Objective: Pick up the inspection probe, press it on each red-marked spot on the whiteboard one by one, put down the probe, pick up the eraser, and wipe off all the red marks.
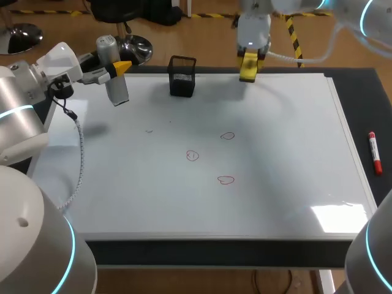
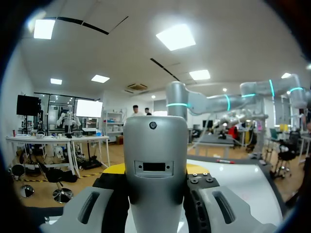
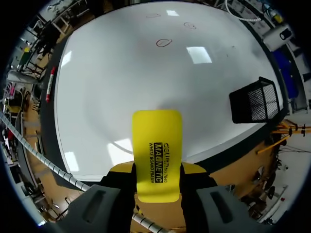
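L tool [image 1: 118,68] gripped the smooth grey cylindrical probe [image 1: 116,89] above the glossy whiteboard [image 1: 275,184], at its far-left corner. R tool [image 3: 157,169] clamped the flat yellow eraser [image 3: 157,141] at the board's far edge, near a black mesh box [image 1: 182,76]. Three red loops [image 1: 193,155] sat mid-board.

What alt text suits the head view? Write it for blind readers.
The whiteboard bears three red marks near its middle. The left gripper holds a grey probe over the far left corner; the right gripper holds a yellow eraser at the far edge, a black mesh cup between them.
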Tool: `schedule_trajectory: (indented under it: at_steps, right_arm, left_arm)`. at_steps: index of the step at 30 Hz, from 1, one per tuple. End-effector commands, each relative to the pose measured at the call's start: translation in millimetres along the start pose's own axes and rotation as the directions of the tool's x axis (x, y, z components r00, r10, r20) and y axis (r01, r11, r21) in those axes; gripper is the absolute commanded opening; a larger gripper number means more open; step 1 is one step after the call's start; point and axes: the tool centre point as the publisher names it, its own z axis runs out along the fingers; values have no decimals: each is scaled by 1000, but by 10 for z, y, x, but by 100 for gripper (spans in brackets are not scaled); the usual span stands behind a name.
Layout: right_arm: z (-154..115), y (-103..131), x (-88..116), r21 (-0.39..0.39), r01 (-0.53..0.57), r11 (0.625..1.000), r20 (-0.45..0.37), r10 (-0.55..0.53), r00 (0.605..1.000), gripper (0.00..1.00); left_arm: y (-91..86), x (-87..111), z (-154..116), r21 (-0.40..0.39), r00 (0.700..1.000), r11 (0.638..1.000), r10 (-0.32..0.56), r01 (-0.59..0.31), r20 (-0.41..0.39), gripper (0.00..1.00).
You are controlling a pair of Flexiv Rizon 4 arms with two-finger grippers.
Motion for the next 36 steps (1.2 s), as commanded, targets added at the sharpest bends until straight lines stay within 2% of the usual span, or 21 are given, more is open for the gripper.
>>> schedule_trajectory:
  at_steps: [1, 10, 21, 28, 36]
  right_arm:
    - [-176, -57, 120, 3, -30, 1000, 12, 30, 999, 0]
    - [-355, -194, 331, 5, -133, 991, 29, 133, 991, 0]
    - [-424, -295, 667, 11, -267, 964, 34, 266, 963, 0]
    - [-438, -321, 892, 8, -360, 933, 45, 359, 932, 0]
    - [-419, -373, 1226, 2, -481, 877, 61, 480, 875, 0]
  left_arm:
    - [-4, 5, 4, 3, 1000, 1000, 2, -2, 3, 0]
    - [-4, 5, 4, 3, 1000, 1000, 2, -2, 3, 0]
    - [-4, 5, 4, 3, 1000, 1000, 2, -2, 3, 0]
    - [-4, 5, 4, 3, 1000, 1000, 2, -2, 3, 0]
    - [-4, 5, 4, 3, 1000, 1000, 2, -2, 3, 0]
